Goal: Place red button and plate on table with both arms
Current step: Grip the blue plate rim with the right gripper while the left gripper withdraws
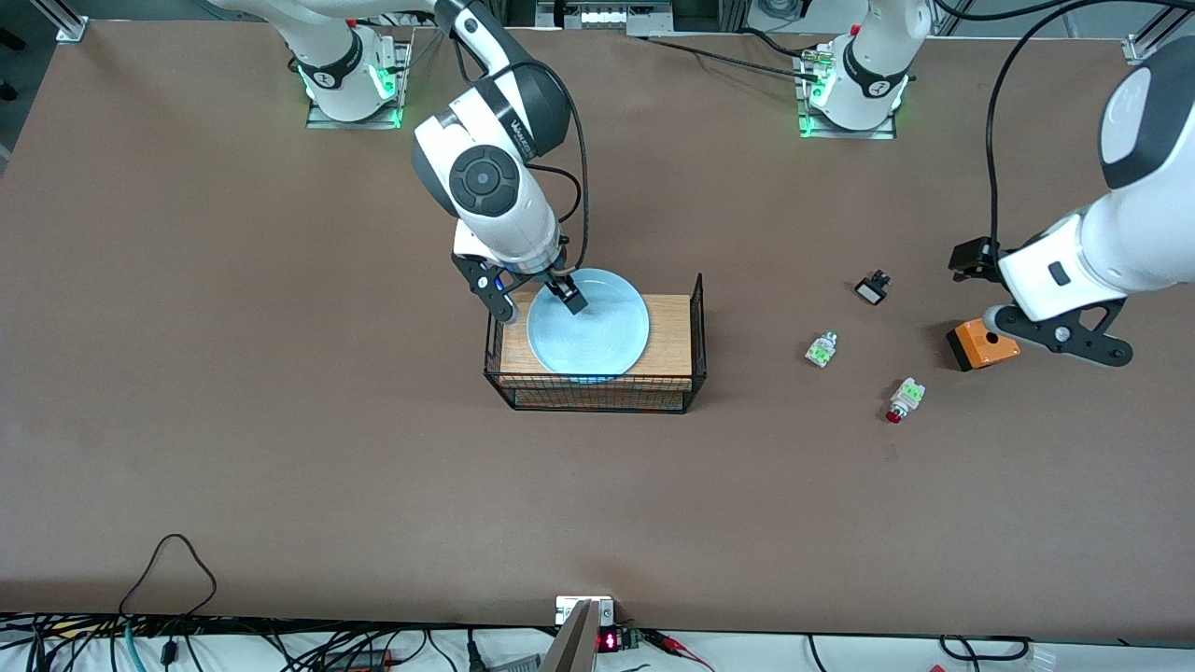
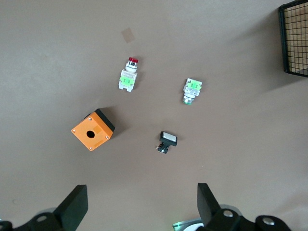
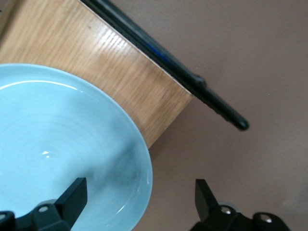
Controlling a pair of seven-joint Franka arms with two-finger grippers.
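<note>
On the wooden board inside the wire basket sits the plate, right gripper straddling its rim, fingers apart; red button lies on the table toward the left arm's end, near the orange box. Left wrist view: left gripper spread wide over red button, orange box. Right wrist view: plate rim between open fingers, nothing gripped
</note>
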